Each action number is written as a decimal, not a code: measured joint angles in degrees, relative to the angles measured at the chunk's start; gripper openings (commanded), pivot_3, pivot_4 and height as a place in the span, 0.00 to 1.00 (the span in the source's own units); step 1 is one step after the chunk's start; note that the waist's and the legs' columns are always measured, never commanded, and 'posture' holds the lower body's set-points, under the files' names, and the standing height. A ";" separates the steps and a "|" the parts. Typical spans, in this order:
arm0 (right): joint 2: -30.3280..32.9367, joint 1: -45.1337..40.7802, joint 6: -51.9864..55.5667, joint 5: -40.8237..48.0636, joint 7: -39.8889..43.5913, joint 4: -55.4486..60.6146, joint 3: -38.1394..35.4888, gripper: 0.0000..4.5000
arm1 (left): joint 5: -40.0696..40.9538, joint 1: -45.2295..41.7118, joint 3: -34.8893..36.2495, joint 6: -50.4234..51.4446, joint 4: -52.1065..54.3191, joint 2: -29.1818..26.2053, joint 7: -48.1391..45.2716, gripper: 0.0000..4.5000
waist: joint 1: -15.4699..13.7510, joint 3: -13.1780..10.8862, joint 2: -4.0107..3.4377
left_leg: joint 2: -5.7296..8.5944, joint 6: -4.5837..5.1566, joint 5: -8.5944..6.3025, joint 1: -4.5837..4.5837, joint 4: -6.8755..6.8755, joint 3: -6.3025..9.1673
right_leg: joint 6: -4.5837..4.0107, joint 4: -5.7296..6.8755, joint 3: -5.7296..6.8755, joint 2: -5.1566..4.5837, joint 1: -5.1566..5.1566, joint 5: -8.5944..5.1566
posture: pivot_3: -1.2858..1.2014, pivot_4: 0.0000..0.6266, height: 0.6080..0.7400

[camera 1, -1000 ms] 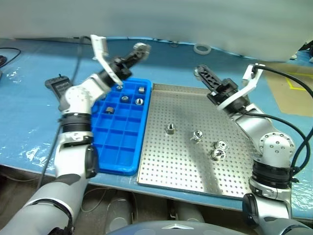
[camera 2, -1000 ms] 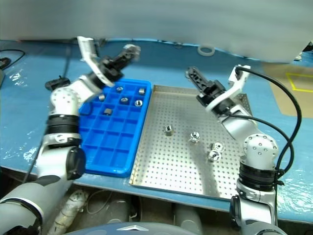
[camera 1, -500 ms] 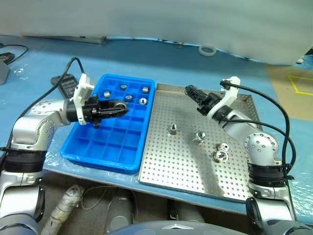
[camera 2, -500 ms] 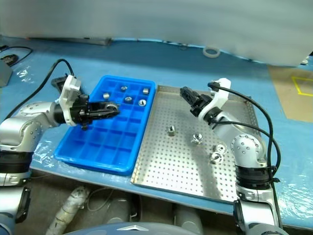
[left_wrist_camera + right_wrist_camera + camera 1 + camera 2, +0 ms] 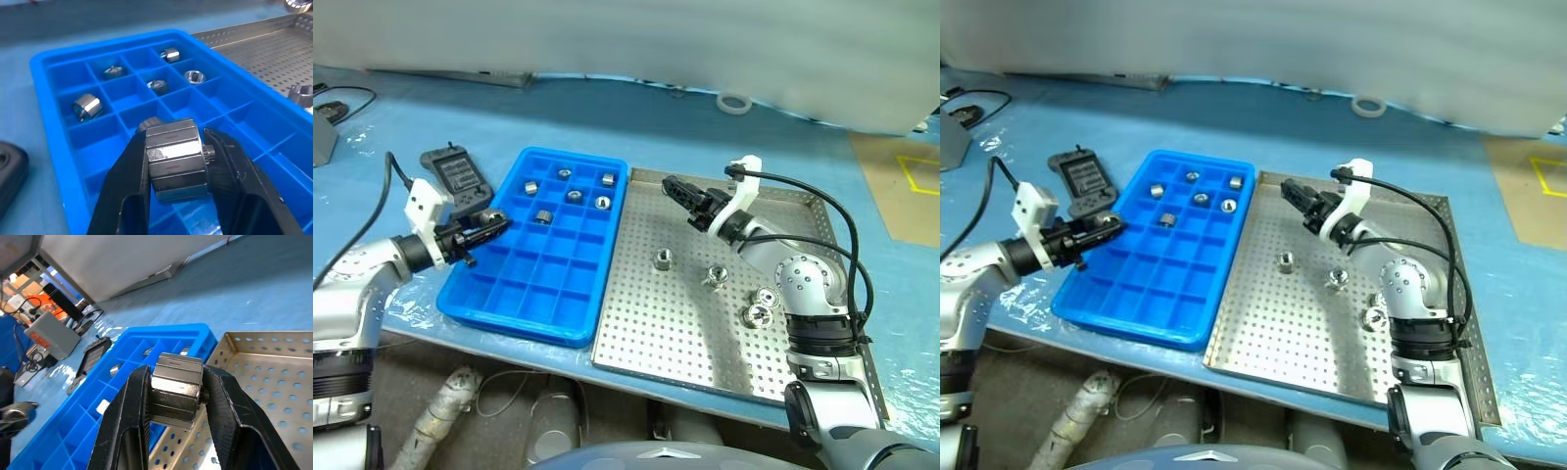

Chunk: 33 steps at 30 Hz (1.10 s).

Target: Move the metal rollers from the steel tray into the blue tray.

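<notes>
The steel tray [image 5: 705, 333] fills the centre-right, its right edge partly hidden behind the right arm. The blue tray [image 5: 519, 323] lies touching its left rim. Four metal rollers [image 5: 662, 259] sit loose in the steel tray's middle and right, and six more sit in the blue tray's upper compartments. The left gripper [image 5: 494, 223] hangs at the blue tray's left rim, closed, with a roller held in it. The right gripper [image 5: 674, 186] hovers over the steel tray's upper left; it too holds a roller. A second ago the left gripper was raised above the blue tray's top edge, and the right gripper was further right.
</notes>
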State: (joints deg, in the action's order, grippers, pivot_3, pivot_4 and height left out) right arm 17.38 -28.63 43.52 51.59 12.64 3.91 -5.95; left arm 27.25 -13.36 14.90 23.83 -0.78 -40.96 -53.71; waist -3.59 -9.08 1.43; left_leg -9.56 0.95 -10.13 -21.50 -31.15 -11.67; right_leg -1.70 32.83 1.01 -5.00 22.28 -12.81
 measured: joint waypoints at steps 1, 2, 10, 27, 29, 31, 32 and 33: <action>-0.03 -0.16 0.28 -0.09 0.19 -0.05 -0.01 0.28 | -0.48 0.38 -0.43 -0.29 0.14 0.33 0.48 0.28 | -0.26 0.00 0.00 | 0.00 -0.01 0.01 0.02 -0.01 0.00 | 0.00 0.01 0.00 0.00 -0.01 0.00 | 0.52 0.24 1.00; -0.05 -0.42 0.58 -0.27 0.37 -0.13 -0.03 0.28 | -0.85 0.87 -0.67 -0.35 0.35 0.69 1.01 0.28 | -0.43 0.00 0.00 | 0.00 -0.03 0.02 0.04 -0.01 0.00 | 0.00 0.03 0.00 0.00 -0.03 0.00 | 0.52 0.24 1.00; 0.39 -0.74 2.69 -1.17 1.97 -0.15 -0.55 0.28 | -4.47 2.07 -1.88 -3.19 -1.51 5.16 7.25 0.28 | -0.70 0.02 0.02 | -0.03 -0.07 0.04 0.11 -0.01 0.01 | 0.00 0.06 0.00 0.02 -0.06 0.00 | 0.52 0.24 1.00; 0.13 -0.72 4.47 -3.50 2.87 -0.08 -1.33 0.28 | -9.73 -2.21 -2.34 -10.94 -9.95 6.57 12.70 0.63 | -0.69 0.04 0.07 | -0.02 -0.09 0.05 0.13 -0.04 0.04 | 0.00 0.13 0.01 0.02 -0.08 0.01 | 0.52 0.24 1.00; 0.05 -0.72 4.52 -3.85 2.88 -0.08 -1.33 0.28 | -10.62 -2.48 -2.88 -11.74 -10.24 6.62 13.15 0.77 | -0.75 0.04 0.06 | -0.02 -0.09 0.06 0.14 -0.04 0.04 | 0.00 0.14 0.01 0.01 -0.09 0.01 | 0.52 0.24 1.00; -0.14 -0.72 4.61 -4.05 2.91 -0.08 -1.35 0.28 | -10.95 -3.05 -2.98 -11.93 -10.84 6.79 13.92 0.77 | -0.76 0.04 0.07 | -0.02 -0.12 0.08 0.17 -0.04 0.04 | 0.00 0.18 0.01 0.01 -0.09 0.00 | 0.52 0.24 1.00; -0.18 -0.71 4.64 -4.09 2.92 -0.08 -1.35 0.28 | -10.95 -3.27 -2.98 -11.92 -11.13 6.81 13.97 0.77 | -0.75 0.04 0.06 | -0.02 -0.14 0.09 0.17 -0.05 0.04 | 0.00 0.21 0.00 0.01 -0.09 0.00 | 0.52 0.24 1.00; -0.19 -0.70 4.76 -4.11 2.96 -0.06 -1.38 0.28 | -10.48 -3.37 -2.96 -11.78 -11.10 6.79 13.46 0.77 | -0.72 0.04 0.06 | -0.03 -0.15 0.09 0.17 -0.05 0.04 | 0.00 0.22 0.00 0.01 -0.08 0.00 | 0.52 0.24 1.00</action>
State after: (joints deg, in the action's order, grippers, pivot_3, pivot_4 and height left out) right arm 17.19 -29.33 48.27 47.48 15.60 3.85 -7.34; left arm 16.77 -16.73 11.94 12.05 -11.88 -34.16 -40.25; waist -4.31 -9.04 1.50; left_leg -9.58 0.80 -10.04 -21.33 -31.20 -11.63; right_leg -1.69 33.06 1.02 -4.98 22.20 -12.80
